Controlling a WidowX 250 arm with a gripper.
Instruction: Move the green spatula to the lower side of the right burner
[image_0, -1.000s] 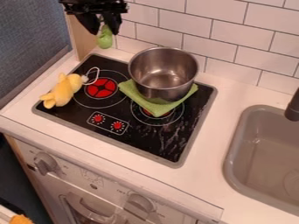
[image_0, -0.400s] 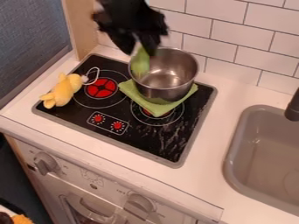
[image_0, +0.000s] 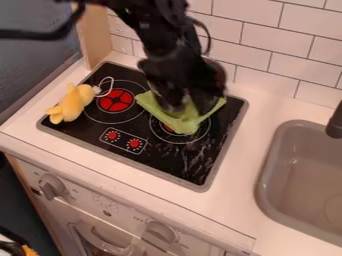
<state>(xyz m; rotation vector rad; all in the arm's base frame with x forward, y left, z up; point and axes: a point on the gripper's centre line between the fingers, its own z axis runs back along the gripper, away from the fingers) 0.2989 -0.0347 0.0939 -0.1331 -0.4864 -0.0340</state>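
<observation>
Pincer (image_0: 188, 106): we see it grasping the green spatula (image_0: 190, 119), right over the green cloth (image_0: 151, 105)!
Pot (image_0: 217, 71): mostly hidden behind the arm.
Yellow toy (image_0: 70, 104): we've got it lying at the stove's left.

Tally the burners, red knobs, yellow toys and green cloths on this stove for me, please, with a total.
Burners: 2
Red knobs: 2
Yellow toy: 1
Green cloth: 1
Total: 6

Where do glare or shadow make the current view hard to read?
Camera view: pale streaks on the black cooktop's lower right, glare or scuffs, I can't tell; the black robot arm is so dark its parts merge; faint sheen inside the sink hides little.
</observation>
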